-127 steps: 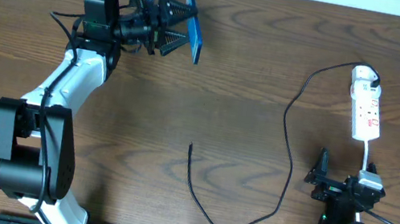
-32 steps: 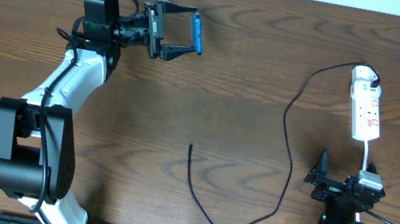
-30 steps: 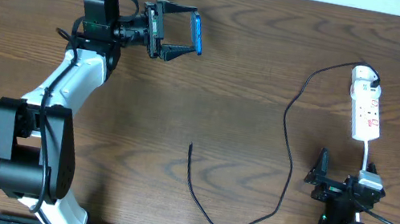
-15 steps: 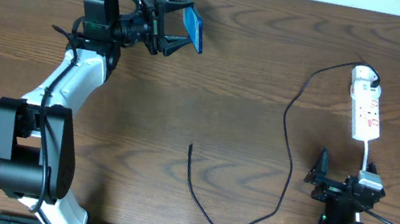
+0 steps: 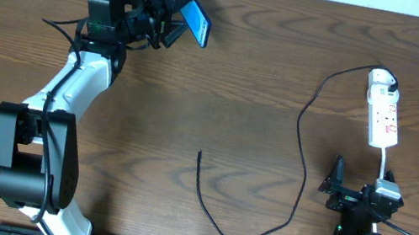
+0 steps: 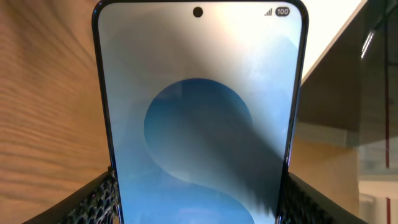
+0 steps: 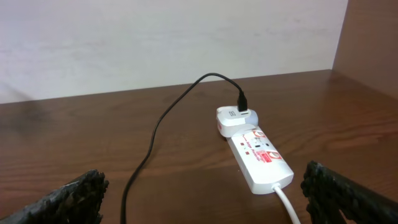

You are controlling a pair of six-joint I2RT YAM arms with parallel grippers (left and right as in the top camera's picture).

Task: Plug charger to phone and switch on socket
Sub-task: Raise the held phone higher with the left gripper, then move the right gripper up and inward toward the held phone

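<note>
I am pinching the phone point(image 5: 195, 21) by its edges in my left gripper point(image 5: 178, 20) at the far edge of the table point(image 5: 222, 94). My right gripper point(image 5: 359, 181) is standing spread, empty, near the socket point(image 5: 383, 112), which is holding the charger point(image 5: 302, 180) plugged in its far end.

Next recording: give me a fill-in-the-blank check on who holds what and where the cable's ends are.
The left gripper is shut on the ___.
The right gripper holds nothing; its jaws stand ___.
The charger has its free tip lying on the ___.
Its other end is plugged into a white adapter on the ___.
Missing words: phone; open; table; power strip.
</note>
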